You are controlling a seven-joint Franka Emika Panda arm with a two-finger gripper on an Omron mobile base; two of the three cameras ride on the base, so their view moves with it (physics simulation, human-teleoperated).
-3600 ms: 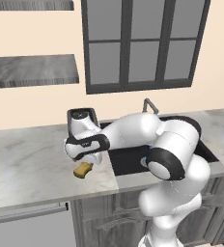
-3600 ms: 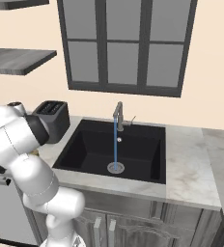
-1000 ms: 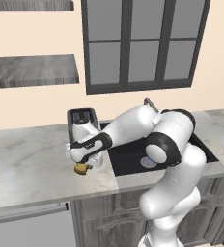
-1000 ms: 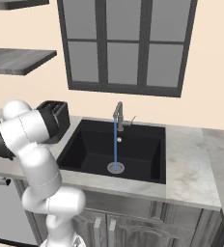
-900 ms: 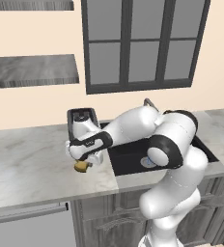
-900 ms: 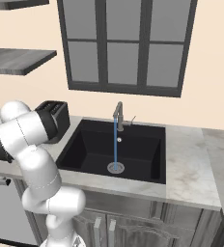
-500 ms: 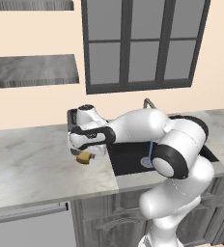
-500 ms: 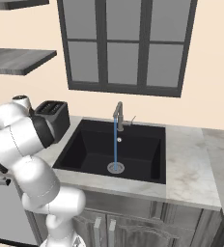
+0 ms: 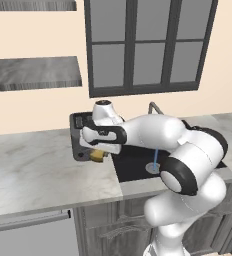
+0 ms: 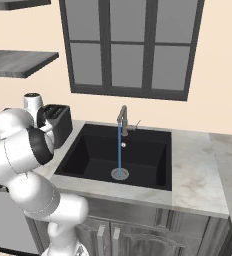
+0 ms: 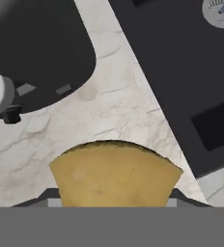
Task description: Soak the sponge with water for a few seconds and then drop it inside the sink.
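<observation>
The yellow-orange sponge [image 9: 97, 156] hangs just above the marble counter, between the toaster and the sink's left rim. My gripper [image 9: 100, 152] is shut on it from above. In the hand view the sponge [image 11: 115, 173] sits low between my fingertips, with counter below it and the black sink [image 11: 181, 62] to the right. The sink [image 10: 88, 150] is a black basin with a silver drain [image 10: 120, 173]. A thin blue stream of water [image 10: 120, 147] runs from the grey faucet [image 10: 122, 116] down to the drain. The water [image 9: 155, 156] also shows behind my arm.
A dark grey toaster [image 9: 80, 141] stands on the counter right behind the sponge, also seen as the toaster [image 10: 58, 123] left of the basin. Marble counter [image 9: 33, 170] stretches to the left. Shelves and a window hang on the back wall.
The hand has lifted the sponge off the counter and carried it up and right, closer to the toaster and the sink's left rim. The water keeps running.
</observation>
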